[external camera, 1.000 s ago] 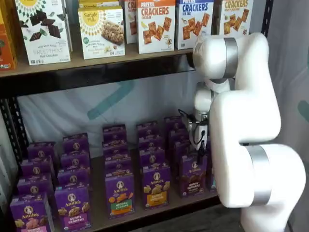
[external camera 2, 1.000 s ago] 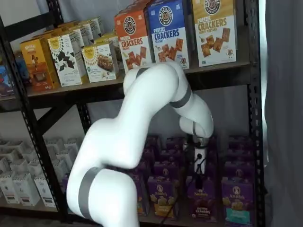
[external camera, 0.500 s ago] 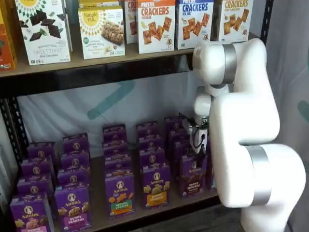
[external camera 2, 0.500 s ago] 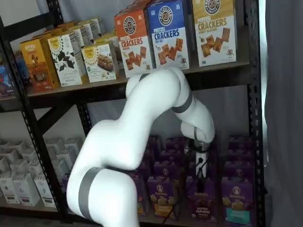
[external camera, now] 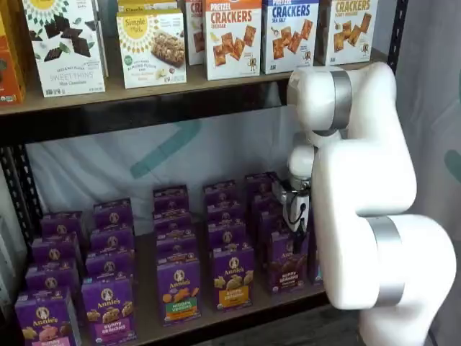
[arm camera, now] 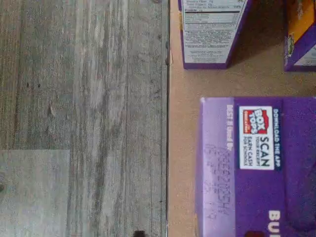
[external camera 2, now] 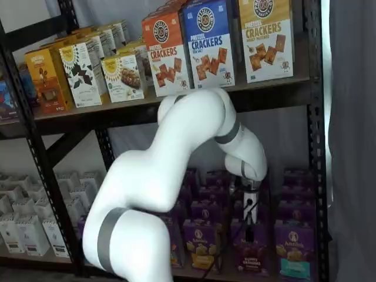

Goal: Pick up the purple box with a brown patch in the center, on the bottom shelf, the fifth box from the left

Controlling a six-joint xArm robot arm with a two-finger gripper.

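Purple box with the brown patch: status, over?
Gripper directly above it, fingers unclear. Purple box with brown patch upright on tan wooden bottom shelf, ungrasped. Nothing blocking.

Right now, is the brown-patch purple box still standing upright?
Upright: in both shelf views the purple box stands square on the bottom shelf, front face forward, beneath the gripper.

Glossy printed card covers the purple box (external camera: pixel 287 261); the bottom shelf (arm camera: pixel 183 84) is matt tan board, the floor (arm camera: pixel 84 118) grey wood-grain, the arm (external camera 2: pixel 176 170) smooth white plastic.
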